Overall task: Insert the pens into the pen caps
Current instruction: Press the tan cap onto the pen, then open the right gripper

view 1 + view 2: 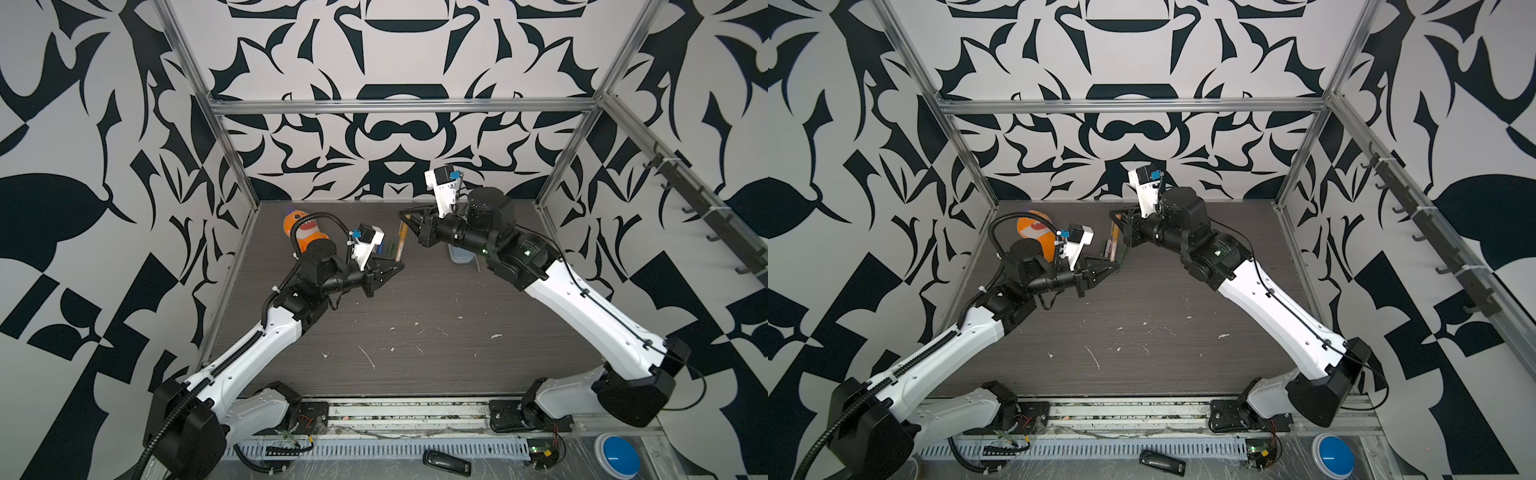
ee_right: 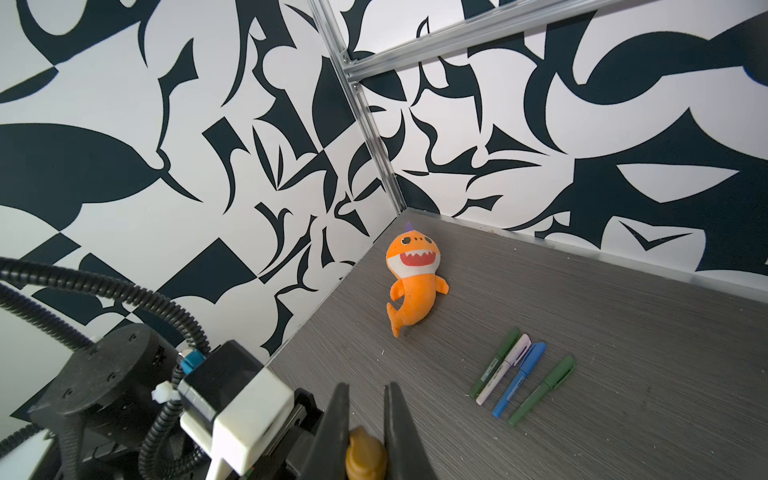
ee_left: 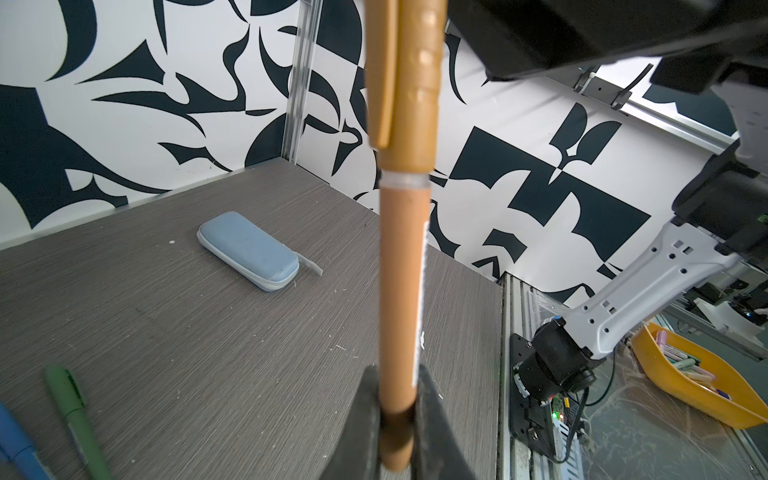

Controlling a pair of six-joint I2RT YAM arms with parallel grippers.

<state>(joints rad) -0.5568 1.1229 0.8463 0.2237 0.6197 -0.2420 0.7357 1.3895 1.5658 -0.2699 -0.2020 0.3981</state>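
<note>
Above the far side of the table (image 1: 415,316) | left gripper (image 3: 397,392) clamped on orange-brown pen (image 3: 402,291), right gripper (image 2: 368,390) pinching its cap (image 3: 415,83) | pale ring (image 3: 404,182) shows at joint; press straight along barrel, grips firm, to seat it.

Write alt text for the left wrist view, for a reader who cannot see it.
An orange-brown pen stands mid-frame, clamped in the left tool, its matching cap on the far end with a thin white band showing at the joint. Behind it a pale blue zip case lies on the grey table.
</note>
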